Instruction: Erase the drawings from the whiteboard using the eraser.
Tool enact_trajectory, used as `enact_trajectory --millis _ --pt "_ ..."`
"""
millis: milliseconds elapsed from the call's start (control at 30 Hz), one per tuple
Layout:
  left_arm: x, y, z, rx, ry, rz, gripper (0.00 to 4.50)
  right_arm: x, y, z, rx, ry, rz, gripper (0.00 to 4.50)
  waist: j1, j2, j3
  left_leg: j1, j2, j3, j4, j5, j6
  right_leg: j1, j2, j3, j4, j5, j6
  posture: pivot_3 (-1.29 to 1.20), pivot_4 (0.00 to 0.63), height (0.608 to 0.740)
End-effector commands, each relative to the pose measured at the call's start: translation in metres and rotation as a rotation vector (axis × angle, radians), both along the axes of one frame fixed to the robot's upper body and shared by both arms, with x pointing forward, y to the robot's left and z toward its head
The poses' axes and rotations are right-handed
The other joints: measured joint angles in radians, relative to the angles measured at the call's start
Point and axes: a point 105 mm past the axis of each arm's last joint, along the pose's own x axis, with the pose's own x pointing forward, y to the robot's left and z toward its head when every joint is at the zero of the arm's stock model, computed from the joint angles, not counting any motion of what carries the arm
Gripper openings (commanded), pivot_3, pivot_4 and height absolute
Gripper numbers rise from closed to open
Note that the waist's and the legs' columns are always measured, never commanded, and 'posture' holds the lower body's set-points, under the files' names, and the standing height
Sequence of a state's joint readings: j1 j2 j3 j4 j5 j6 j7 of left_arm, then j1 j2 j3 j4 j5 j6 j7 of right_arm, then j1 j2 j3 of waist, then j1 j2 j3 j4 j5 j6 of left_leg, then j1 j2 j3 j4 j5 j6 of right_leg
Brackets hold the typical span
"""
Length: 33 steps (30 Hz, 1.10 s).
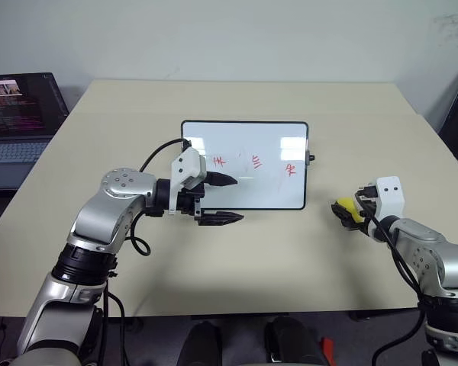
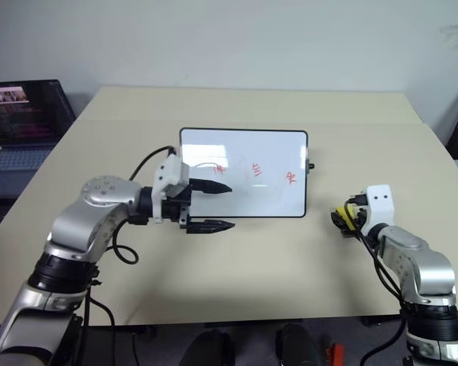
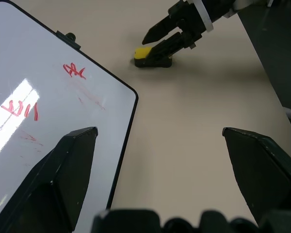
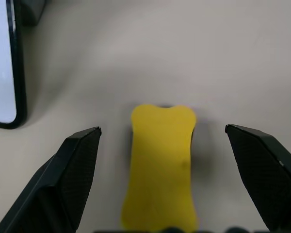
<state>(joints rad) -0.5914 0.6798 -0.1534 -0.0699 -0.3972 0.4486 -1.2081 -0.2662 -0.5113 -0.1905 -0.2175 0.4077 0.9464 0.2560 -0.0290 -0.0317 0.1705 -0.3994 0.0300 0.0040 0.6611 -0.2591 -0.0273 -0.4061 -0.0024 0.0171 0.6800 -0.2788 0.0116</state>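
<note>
On the matte beige table [image 1: 237, 259] lies the whiteboard [image 1: 278, 194], a glossy white rectangle in a thin black frame with rounded corners and a small black knob on its right short side. Its surface carries the drawings [image 1: 256, 162]: 3 small scribbles of thin red marker strokes in a row, with pale light reflections beside them.

The left gripper [image 1: 223, 200] hangs over the lower left part of the board, pointing to the right. Its 2 tapered black fingers stand wide apart with nothing between them; in the head views, 1 finger shows over the white surface and the other over the bare table just past the frame.

To the right of the board, well apart from it, the eraser [image 4: 161, 165] sits on the table: a smooth yellow oblong with rounded ends, slightly waisted, on a dark base. The right gripper [image 1: 353, 211] is low at the eraser, spread wide, its 2 textured black fingers flanking the yellow block on either side, with table visible between each finger and the block in the right wrist view.

At the far left edge of the table stands an open laptop [image 1: 19, 126] with a lit, dark screen.
</note>
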Motion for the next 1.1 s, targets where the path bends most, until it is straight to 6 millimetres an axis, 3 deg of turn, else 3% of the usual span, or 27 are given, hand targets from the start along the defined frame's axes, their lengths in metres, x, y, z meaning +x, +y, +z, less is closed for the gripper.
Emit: enact_trajectory --millis 33,367,467,700,967,1100 --pt "-0.002 -0.005 0.011 0.001 -0.055 -0.019 4.50 0.005 -0.004 0.013 -0.023 -0.049 0.006 4.49 0.000 0.000 0.000 0.000 0.000 0.000 0.000 0.000 0.000 0.000 0.000 0.000 0.000 0.000 0.000 0.00 0.150 0.740" --pt "-0.004 -0.003 0.005 0.006 -0.044 0.003 4.50 0.009 -0.004 0.003 -0.035 -0.016 0.011 4.49 0.000 0.000 0.000 0.000 0.000 0.000 0.000 0.000 0.000 0.000 0.000 0.000 0.000 0.001 -0.001 0.00 0.150 0.740" --pt "-0.005 -0.001 0.003 0.012 -0.041 0.009 4.50 0.009 -0.006 -0.001 -0.039 -0.005 0.000 3.89 0.000 0.000 0.000 0.000 0.000 0.000 0.000 0.000 0.000 0.000 0.000 0.000 0.000 0.001 -0.002 0.00 0.150 0.740" --pt "-0.007 -0.001 0.001 0.011 -0.037 0.014 4.50 0.010 -0.006 -0.001 -0.018 -0.013 -0.016 1.40 0.000 0.000 0.000 0.000 0.000 0.000 0.000 0.000 0.000 0.000 0.000 0.000 0.000 0.001 -0.002 0.00 0.150 0.740" --pt "-0.007 0.002 -0.003 0.003 -0.011 0.041 4.50 0.009 -0.002 -0.001 0.012 -0.016 -0.010 1.37 0.000 0.000 0.000 0.000 0.000 0.000 0.000 0.000 0.000 0.000 0.000 0.000 0.000 0.001 -0.002 0.00 0.150 0.740" --pt "-0.008 0.014 -0.007 -0.002 0.028 0.100 4.50 0.007 0.003 0.002 0.022 -0.033 -0.002 1.37 -0.002 0.000 0.000 0.000 0.001 0.000 0.000 0.000 0.000 0.000 0.000 0.000 0.000 0.001 -0.002 0.00 0.150 0.740"
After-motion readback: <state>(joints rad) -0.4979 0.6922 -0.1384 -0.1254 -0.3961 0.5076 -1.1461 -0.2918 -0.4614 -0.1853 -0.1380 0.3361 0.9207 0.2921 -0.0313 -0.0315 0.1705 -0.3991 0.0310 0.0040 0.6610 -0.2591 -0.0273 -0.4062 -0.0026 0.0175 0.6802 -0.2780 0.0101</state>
